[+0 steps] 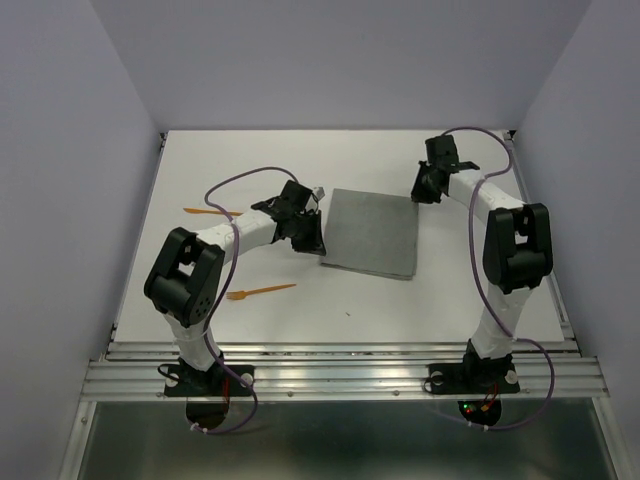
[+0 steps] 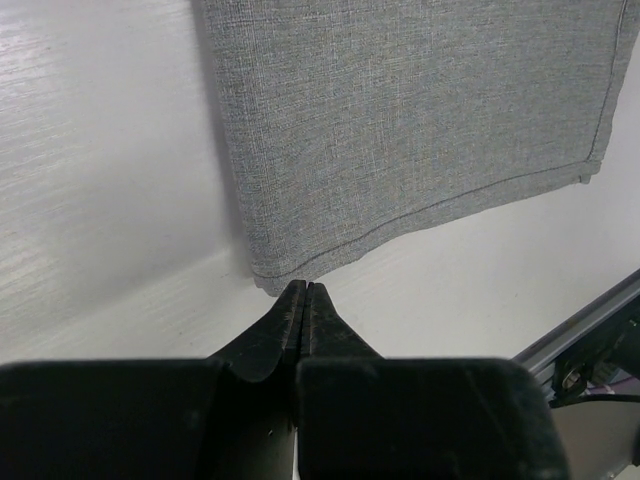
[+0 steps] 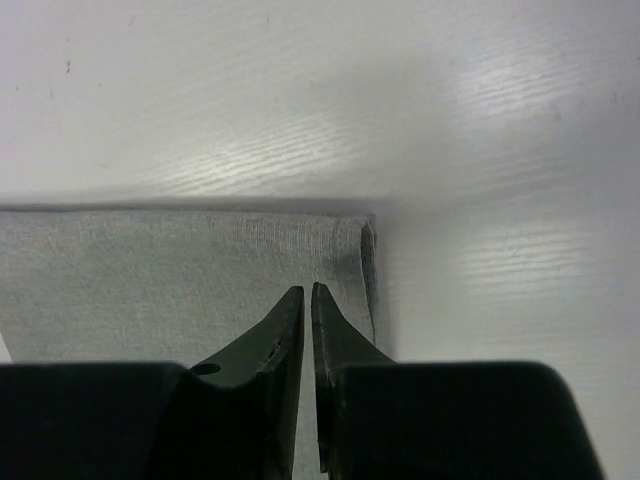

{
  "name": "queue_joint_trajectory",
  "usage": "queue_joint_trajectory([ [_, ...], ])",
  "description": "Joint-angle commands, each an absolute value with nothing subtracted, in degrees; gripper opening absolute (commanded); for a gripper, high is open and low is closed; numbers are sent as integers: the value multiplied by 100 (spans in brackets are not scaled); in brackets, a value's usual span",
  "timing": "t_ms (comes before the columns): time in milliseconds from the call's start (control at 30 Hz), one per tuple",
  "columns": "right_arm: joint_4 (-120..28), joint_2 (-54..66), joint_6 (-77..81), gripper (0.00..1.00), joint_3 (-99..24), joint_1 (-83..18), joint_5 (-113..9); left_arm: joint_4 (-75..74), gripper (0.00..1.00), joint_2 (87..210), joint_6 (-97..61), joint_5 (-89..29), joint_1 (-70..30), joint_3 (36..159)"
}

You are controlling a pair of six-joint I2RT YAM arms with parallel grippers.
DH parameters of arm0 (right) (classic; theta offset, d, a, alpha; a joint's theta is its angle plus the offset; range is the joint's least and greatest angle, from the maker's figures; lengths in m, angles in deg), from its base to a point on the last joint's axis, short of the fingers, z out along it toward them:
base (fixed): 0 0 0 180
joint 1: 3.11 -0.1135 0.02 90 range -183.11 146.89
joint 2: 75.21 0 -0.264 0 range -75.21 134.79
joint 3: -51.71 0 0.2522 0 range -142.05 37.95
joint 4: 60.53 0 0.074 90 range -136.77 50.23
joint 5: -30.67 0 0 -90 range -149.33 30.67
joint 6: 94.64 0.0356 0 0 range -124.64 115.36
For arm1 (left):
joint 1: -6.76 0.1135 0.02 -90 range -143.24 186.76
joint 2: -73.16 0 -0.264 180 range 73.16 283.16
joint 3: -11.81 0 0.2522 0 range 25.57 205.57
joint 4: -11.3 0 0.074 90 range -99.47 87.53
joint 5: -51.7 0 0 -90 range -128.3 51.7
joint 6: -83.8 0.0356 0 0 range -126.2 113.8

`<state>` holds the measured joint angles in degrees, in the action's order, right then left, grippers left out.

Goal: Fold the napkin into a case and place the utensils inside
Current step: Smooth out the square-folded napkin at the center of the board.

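Judged early: napkin [image 1: 370, 232] flat at worktop [image 1: 480, 290] centre, no case yet, utensils [image 1: 260, 291] unplaced near left edge. Found left gripper [image 2: 306, 287] pressed together at napkin's corner, right gripper [image 3: 307, 290] a slit apart.

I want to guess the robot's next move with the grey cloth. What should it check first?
1. Napkin lies flat, no bunching: ok.
2. Left fingers at the napkin's near left corner: ok; tips pressed together at the hem.
3. Left fingers really pinching cloth: cannot tell.
4. Right fingers over the far right corner: ok; grip cannot tell.
5. Fork and the other orange utensil clear of the napkin: ok.
6. Napkin folded up narrow to hold them: not ok; it is a wide sheet.
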<state>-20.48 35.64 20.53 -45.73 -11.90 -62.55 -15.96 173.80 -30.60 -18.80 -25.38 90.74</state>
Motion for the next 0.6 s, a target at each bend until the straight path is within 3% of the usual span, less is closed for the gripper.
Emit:
queue_joint_trajectory([
  [0,-2120,3984,2014,13,-5029,-1181,-6600,-1495,3,17344,-3063,-1835,-2524,8955],
  [300,-2067,4643,1970,10,-5416,-1181,-6908,-1653,2,17318,-2993,-1835,-2532,9298],
  [567,-2031,4346,1944,10,-5399,-1181,-6663,-2074,2,18001,-2905,-1905,-2532,10800],
])
